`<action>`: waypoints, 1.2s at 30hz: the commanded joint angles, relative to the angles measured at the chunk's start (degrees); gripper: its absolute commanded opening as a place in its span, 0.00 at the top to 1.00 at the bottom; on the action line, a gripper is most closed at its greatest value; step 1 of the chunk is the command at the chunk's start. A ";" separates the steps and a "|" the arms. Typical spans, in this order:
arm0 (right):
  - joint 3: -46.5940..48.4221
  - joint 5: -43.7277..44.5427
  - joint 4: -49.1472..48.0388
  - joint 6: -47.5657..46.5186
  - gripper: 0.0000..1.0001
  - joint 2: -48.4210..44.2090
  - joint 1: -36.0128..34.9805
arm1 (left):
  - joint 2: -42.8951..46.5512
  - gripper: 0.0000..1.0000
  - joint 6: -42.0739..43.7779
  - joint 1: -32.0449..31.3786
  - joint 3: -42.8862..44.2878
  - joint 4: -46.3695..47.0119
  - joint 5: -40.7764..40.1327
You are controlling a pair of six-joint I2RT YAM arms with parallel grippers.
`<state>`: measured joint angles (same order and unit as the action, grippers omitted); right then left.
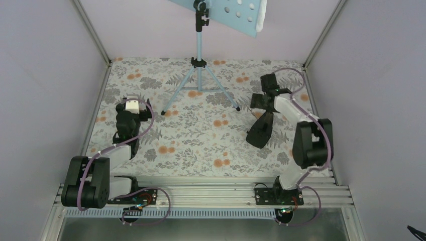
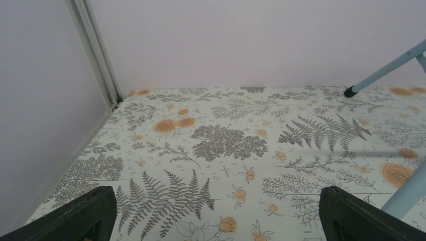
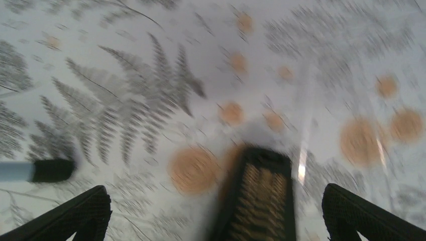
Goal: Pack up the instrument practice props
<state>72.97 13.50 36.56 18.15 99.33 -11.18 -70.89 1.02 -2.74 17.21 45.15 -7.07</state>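
Wedge-shaped box: small and black, ribbed on the face that shows. It lies on the floral tablecloth directly under the right pincer, slightly right of the midline between the fingers and touching neither.
Right pincer: fingers spread wide, holding nothing. The wrist view is blurred, so its height above the box cannot be told.
Beside that pincer: a black-tipped tripod foot lies just outside the finger on the left of the wrist view.
Left pincer: fingers wide apart and empty, with bare cloth between them. One stand leg passes close by its right finger.
Music stand: light blue and upright with legs spread, ahead of both pincers and between them. Its hole-dotted tray is tilted at the top and partly cut off by the frame.
Sheet music: not clearly seen. A pale edge at the tray's right end may be it.
Box handling (judgement): rigid and probably light, and the ribs should help grip. Close across the two parallel sides, since the sloping faces would squeeze it out.
Stand handling (judgement): light tubing, top-heavy and easily tipped. Take the pole near the leg hub.
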 commanded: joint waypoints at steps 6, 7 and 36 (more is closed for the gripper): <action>-17.46 -3.67 -9.70 11.79 0.00 -15.30 8.51 | 0.03 0.00 0.13 -0.16 1.57 0.53 0.75; -17.57 -4.43 -9.71 11.52 0.00 -15.01 8.59 | -0.03 0.00 0.09 -0.16 1.59 0.48 0.80; -18.67 -13.85 -10.17 9.39 0.00 -4.66 5.76 | -0.42 0.00 0.22 -0.41 1.84 0.21 0.72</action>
<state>54.15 0.67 26.63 27.53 93.17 -5.19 -70.94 1.02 -2.79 17.43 45.04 -6.85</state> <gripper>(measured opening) 0.996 1.000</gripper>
